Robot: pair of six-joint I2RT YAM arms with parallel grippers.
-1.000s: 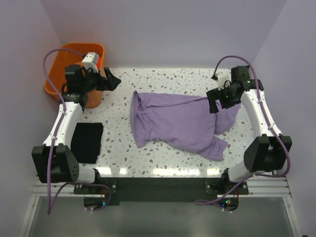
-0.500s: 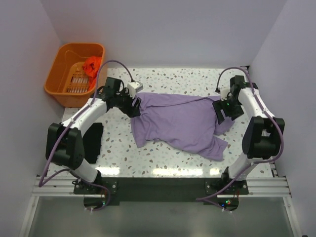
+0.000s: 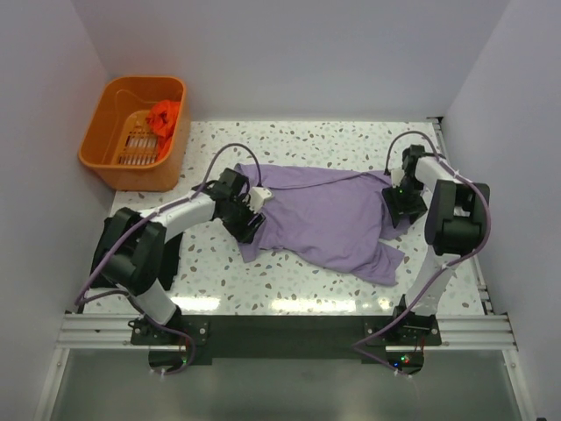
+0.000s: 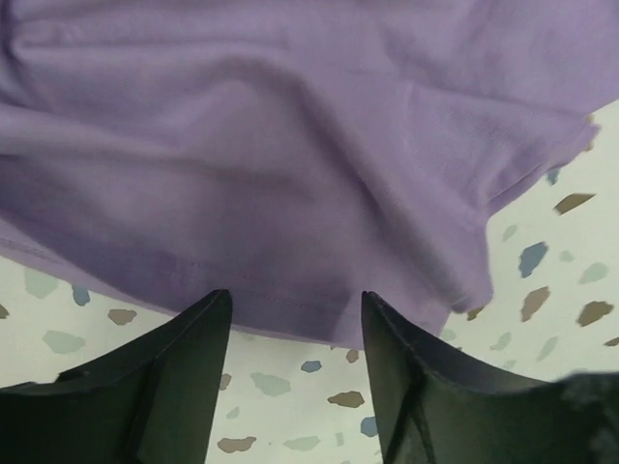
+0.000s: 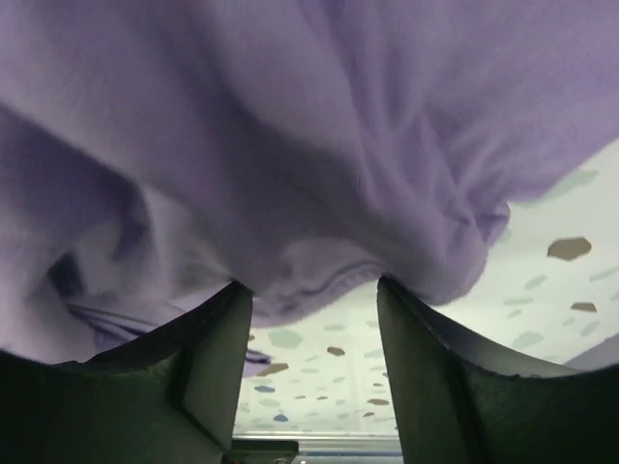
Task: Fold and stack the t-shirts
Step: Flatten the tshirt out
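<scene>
On the speckled table (image 3: 289, 274), your purple shirt (image 3: 324, 215) lies crumpled near the middle. Your left gripper (image 4: 295, 309) is at its left hem and your right gripper (image 5: 314, 290) at its right edge. Both have their jaws apart, with cloth at the tips.

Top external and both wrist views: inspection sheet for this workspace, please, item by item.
Surface: white table top with dark speckles, glare along its near edge.
Job's things: lilac-purple cloth t-shirt spread crumpled mid-table, unfolded; orange-red cloth shirt in the basket; black cloth shirt mostly hidden behind the left arm.
Clutter: orange slotted plastic basket off the table's far left corner; nothing else seen.
Grippers: left gripper open, fingers astride the lilac shirt's hem; right gripper open, fingers astride a bunched edge.
Cables: left purple cable and right purple cable arch above the wrists.
Surroundings: plain pale walls on three sides.
</scene>
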